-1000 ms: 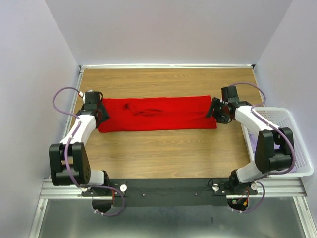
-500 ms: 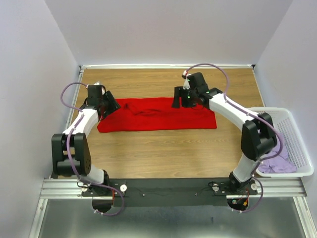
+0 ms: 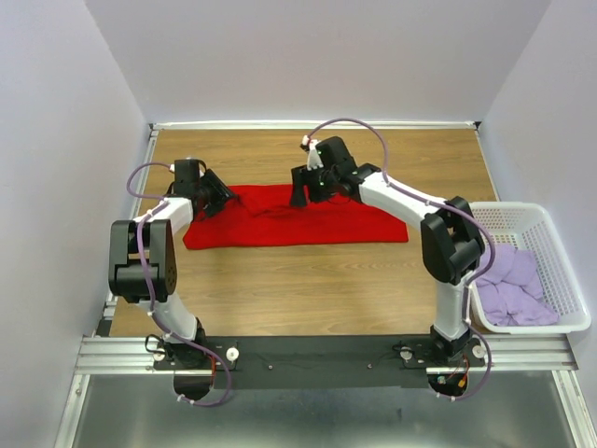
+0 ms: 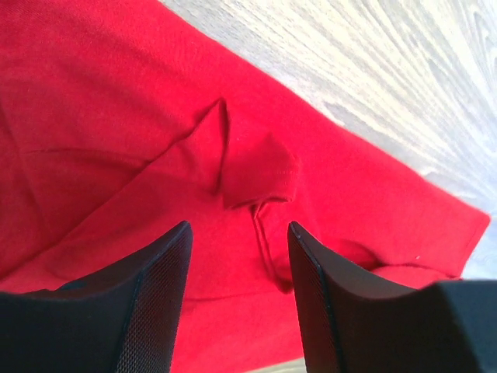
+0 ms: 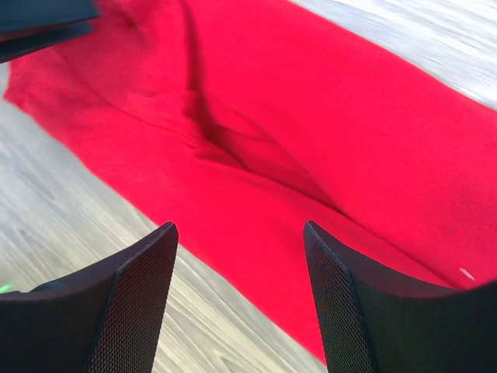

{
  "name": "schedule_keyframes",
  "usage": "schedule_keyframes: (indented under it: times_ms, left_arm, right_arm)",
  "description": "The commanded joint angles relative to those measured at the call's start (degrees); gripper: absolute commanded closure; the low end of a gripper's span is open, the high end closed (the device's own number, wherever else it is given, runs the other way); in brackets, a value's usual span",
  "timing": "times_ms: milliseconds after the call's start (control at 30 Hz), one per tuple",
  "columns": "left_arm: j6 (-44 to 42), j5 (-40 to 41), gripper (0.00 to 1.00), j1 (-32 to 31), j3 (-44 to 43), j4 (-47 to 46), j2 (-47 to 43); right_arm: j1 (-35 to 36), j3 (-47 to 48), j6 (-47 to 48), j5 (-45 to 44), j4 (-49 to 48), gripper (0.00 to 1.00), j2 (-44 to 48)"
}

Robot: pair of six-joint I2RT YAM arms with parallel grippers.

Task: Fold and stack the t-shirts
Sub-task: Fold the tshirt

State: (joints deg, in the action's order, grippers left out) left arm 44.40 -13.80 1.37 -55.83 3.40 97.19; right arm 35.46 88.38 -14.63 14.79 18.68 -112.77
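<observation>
Under L claw [image 4: 238, 260]: red tee [image 4: 116, 116]

Left gripper [image 3: 216, 192] is hovering over the left end of the red t-shirt [image 3: 308, 222], fingers [image 4: 155, 311] standing apart, gripping nothing. Right gripper [image 3: 300, 193] is hovering over its far edge, mid-length, likewise parted and empty.

My left arm [image 3: 140, 261] and right arm [image 3: 401, 198] wore white shells over black joints, each trailing a looping lilac cable [image 3: 354, 122]. A black plate [image 3: 317, 355] at lower frame carried my bases. My left gripper [image 4: 239, 229] and right gripper [image 5: 238, 229] had black fingers [image 4: 159, 303], finely meshed inside.
</observation>
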Motion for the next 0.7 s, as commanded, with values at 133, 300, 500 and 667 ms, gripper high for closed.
schedule_keyframes:
  times_ms: [133,300,500,667]
  left_arm:
    - [6.74,-0.08,0.4,-0.22,1.51,-7.87,1.69]
    - [8.33,-1.05,0.38,-0.22,2.66,-11.04,3.18]
    - [7.81,-1.14,0.37,-0.4,3.97,-11.05,1.87]
    - [3.86,2.88,0.37,-0.22,3.72,-7.72,-1.91]
  right_arm:
    - [3.64,5.13,2.5,2.62,-1.98,0.27,-5.26]
    - [4.26,6.01,2.59,3.4,-1.98,0.27,-6.49]
    - [5.67,9.78,5.66,4.81,-1.89,0.29,-8.42]
    - [7.86,13.66,10.32,4.38,-1.89,0.32,-11.94]
